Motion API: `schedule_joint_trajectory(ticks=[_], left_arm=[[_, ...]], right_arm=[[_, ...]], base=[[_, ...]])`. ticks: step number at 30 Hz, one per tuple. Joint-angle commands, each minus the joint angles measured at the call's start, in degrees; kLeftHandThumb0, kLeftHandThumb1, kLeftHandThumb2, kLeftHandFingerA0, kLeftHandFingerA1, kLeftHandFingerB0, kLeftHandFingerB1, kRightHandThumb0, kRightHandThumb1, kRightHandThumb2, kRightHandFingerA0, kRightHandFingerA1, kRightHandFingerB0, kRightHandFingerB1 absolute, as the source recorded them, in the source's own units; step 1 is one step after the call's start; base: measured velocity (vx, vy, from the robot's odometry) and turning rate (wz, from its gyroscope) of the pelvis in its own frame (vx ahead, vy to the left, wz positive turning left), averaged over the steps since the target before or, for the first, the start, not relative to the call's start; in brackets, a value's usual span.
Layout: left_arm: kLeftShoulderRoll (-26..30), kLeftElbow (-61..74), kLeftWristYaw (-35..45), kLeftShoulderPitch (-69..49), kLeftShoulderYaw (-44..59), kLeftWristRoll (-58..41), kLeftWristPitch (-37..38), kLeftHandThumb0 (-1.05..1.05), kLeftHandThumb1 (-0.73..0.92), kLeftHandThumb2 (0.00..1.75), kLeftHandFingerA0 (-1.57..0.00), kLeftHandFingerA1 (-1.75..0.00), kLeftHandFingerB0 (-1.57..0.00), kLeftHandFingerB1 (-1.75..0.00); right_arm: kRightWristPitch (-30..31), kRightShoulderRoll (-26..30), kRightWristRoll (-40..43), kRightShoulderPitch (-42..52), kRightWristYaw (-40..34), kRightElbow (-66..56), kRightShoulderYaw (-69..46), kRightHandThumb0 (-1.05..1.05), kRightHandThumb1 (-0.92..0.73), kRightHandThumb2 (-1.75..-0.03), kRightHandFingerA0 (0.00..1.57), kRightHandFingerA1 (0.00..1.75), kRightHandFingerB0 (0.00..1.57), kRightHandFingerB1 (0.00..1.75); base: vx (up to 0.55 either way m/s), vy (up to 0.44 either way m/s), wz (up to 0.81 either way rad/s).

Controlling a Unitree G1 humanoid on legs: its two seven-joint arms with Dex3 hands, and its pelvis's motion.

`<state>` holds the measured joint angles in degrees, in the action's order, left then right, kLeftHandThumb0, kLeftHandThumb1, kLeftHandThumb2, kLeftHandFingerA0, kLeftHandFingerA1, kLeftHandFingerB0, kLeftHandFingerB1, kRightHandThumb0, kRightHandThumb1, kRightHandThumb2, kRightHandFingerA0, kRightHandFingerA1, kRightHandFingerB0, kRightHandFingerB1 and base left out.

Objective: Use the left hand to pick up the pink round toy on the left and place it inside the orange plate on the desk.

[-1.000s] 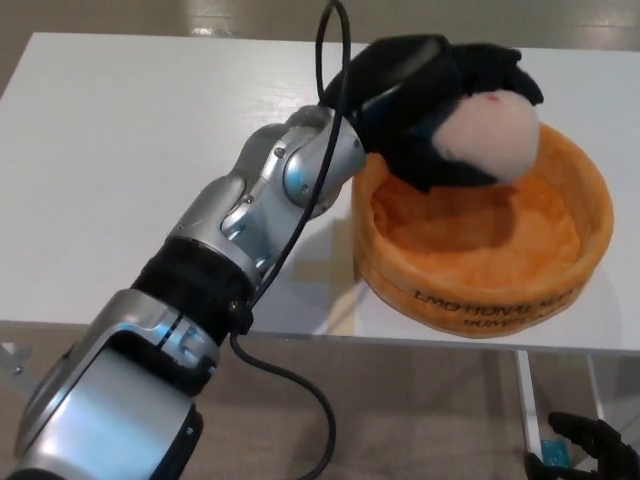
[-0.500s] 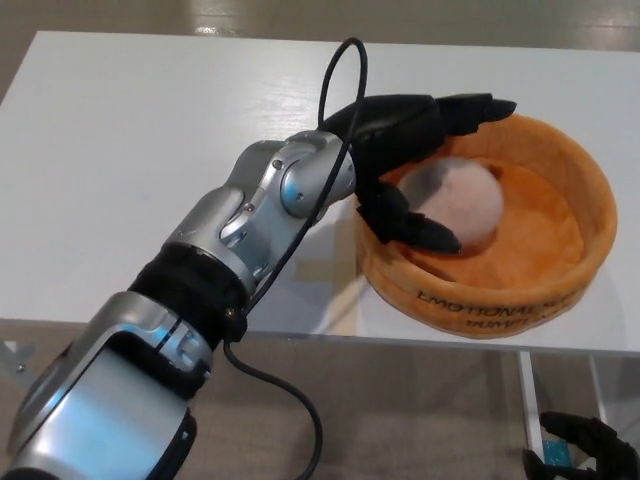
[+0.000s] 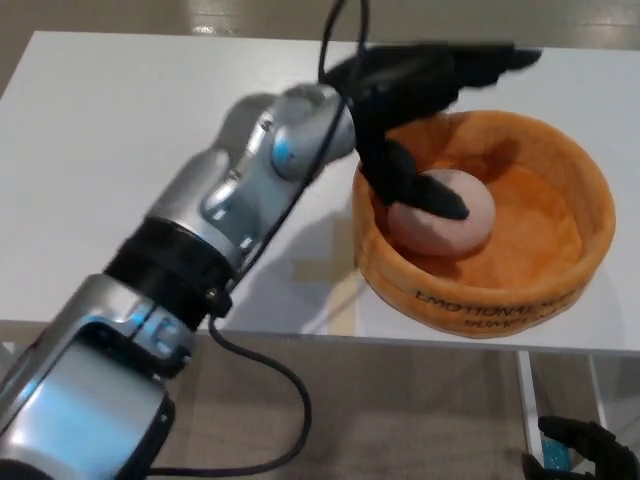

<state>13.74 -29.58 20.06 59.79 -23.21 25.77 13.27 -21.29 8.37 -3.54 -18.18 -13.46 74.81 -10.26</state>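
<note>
We are reaching our left arm across the white desk from its near edge toward the orange plate, which is sitting at the desk's near right side, its front wall almost at the near edge. The pink round toy is lying inside the plate, on the left part of its floor, close against the left wall. It is resting there on the soft orange lining, and no finger is wrapping around it.

Our left hand is hanging over the plate's left rim with its fingers spread apart and holding nothing. The fingers are stretching out flat toward the far rim of the plate, somewhat blurred, while the thumb is pointing down into the plate and crossing in front of the toy's upper left side; we cannot tell whether its tip is touching the toy or only passing just before it.

A black cable is running along the silver forearm and looping down below the desk's near edge. Dark lettering is showing on the plate's front wall, too blurred for us to read in full.

Our right hand is hanging low beyond the desk's near right corner, and we cannot tell how its fingers are set.
</note>
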Motion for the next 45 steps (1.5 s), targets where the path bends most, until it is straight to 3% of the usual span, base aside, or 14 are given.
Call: schedule_joint_trajectory(ticks=[1, 5, 6, 10, 18, 22, 23, 30, 31, 33, 37, 38, 44, 45], left_arm=[[5.42, 15.82, 5.06, -6.3, 7.61, -9.18, 1.54, -0.74, 0.41, 0.84, 0.0, -0.1, 0.0, -0.14], [8.91, 27.54, 6.39, -14.37, 13.15, -14.72, 2.51, -0.57, 0.37, 0.76, -0.04, -0.36, -0.03, -0.26], [9.74, 30.93, 6.09, -18.65, 15.64, -17.55, 4.43, -0.31, 0.18, 0.8, 0.0, -0.47, 0.0, -0.48], [10.1, 35.92, 6.38, -24.68, 18.78, -21.71, 4.78, -0.29, 0.19, 0.8, 0.0, -0.48, 0.0, -0.48], [12.53, 49.14, 10.56, -55.38, 24.54, -34.64, 11.99, -0.23, 0.26, 0.84, -0.1, -0.52, -0.09, -0.5], [12.79, 46.82, 12.53, -62.02, 24.34, -37.17, 16.18, -0.23, 0.27, 0.84, -0.1, -0.52, -0.09, -0.5], [12.86, 46.18, 14.03, -64.9, 24.4, -39.03, 15.73, -0.37, 0.45, 0.54, -0.26, -0.33, -0.31, -0.31], [13.73, 43.13, 21.37, -77.21, 24.15, -45.9, 8.92, -0.45, 0.39, 0.65, -0.34, -0.43, -0.41, -0.42], [13.92, 42.27, 22.89, -78.6, 23.95, -46.9, 7.22, -0.42, 0.39, 0.64, -0.36, -0.43, -0.42, -0.43], [14.08, 40.29, 23.77, -80.38, 23.64, -46.49, 4.15, -0.32, 0.43, 0.53, -0.41, -0.37, -0.49, -0.37], [13.59, 35.51, 23.15, -81.09, 23.02, -43.46, 2.92, -0.33, 0.44, 0.53, -0.41, -0.37, -0.48, -0.37], [13.22, 33.73, 22.83, -80.72, 22.86, -42.56, 3.46, -0.34, 0.43, 0.53, -0.41, -0.38, -0.48, -0.38], [11.39, 22.9, 20.14, -78.17, 22.34, -37.21, 7.18, -0.35, 0.45, 0.54, -0.43, -0.38, -0.5, -0.37], [11.18, 11.61, 11.87, -74.23, 20.88, -28.71, 10.32, -0.51, 0.54, 0.57, -0.32, -0.34, -0.32, -0.31]], right_arm=[[0.23, 0.19, 0.05, 1.61, -0.14, 0.32, 0.0, -0.33, -0.34, -0.94, 0.59, 0.87, 0.55, 0.77], [0.2, 0.59, -0.13, 1.69, 0.34, 0.39, 0.17, -0.34, -0.39, -0.84, 0.49, 0.96, 0.53, 0.77], [0.09, 0.83, -0.28, 1.66, 0.14, 0.39, 0.26, -0.34, -0.38, -0.84, 0.54, 0.97, 0.55, 0.77], [-0.1, 0.95, -0.58, 1.9, -0.48, 0.35, 0.5, -0.32, -0.33, -0.93, 0.59, 0.88, 0.55, 0.76], [0.49, 1.0, 0.46, 1.08, 0.42, 0.38, -0.34, -0.3, -0.38, -0.82, 0.51, 0.97, 0.56, 0.77], [0.42, 1.06, 0.54, 0.83, 0.23, 0.3, -0.43, -0.29, -0.37, -0.84, 0.52, 0.98, 0.57, 0.78], [0.37, 1.12, 0.4, 0.84, 0.19, 0.27, -0.3, -0.32, -0.34, -0.92, 0.57, 0.87, 0.59, 0.79], [0.14, 1.23, 0.4, 0.89, 0.57, 0.22, -0.27, -0.32, -0.35, -0.92, 0.6, 0.9, 0.59, 0.8], [0.21, 1.19, 0.41, 0.81, 0.49, 0.23, -0.28, -0.28, -0.38, -0.85, 0.55, 1.0, 0.58, 0.82], [0.29, 1.1, 0.4, 0.64, 0.25, 0.24, -0.3, -0.28, -0.35, -0.91, 0.6, 0.91, 0.6, 0.81], [0.06, 1.16, 0.14, 0.49, -0.06, 0.21, -0.09, -0.26, -0.37, -0.86, 0.56, 1.03, 0.58, 0.82], [0.09, 1.18, 0.21, 0.45, 0.08, 0.19, -0.14, -0.31, -0.34, -0.93, 0.62, 0.92, 0.6, 0.8], [0.58, 1.43, 0.04, 0.27, 0.42, 0.24, 0.04, -0.3, -0.36, -0.92, 0.61, 0.88, 0.59, 0.78], [0.74, 1.48, 0.13, 0.22, 0.52, 0.26, -0.05, -0.27, -0.34, -0.91, 0.6, 0.88, 0.59, 0.78]], base=[[0.0, 0.0, 0.0], [0.0, 0.0, 0.0], [0.0, 0.0, 0.0], [0.0, 0.0, 0.0], [0.0, 0.0, 0.0], [0.0, 0.0, 0.0], [0.0, 0.0, 0.0], [0.0, 0.0, 0.0], [0.0, 0.0, 0.0], [0.0, 0.0, 0.0], [0.0, 0.0, 0.0], [0.0, 0.0, 0.0], [0.0, 0.0, 0.0], [0.0, 0.0, 0.0]])
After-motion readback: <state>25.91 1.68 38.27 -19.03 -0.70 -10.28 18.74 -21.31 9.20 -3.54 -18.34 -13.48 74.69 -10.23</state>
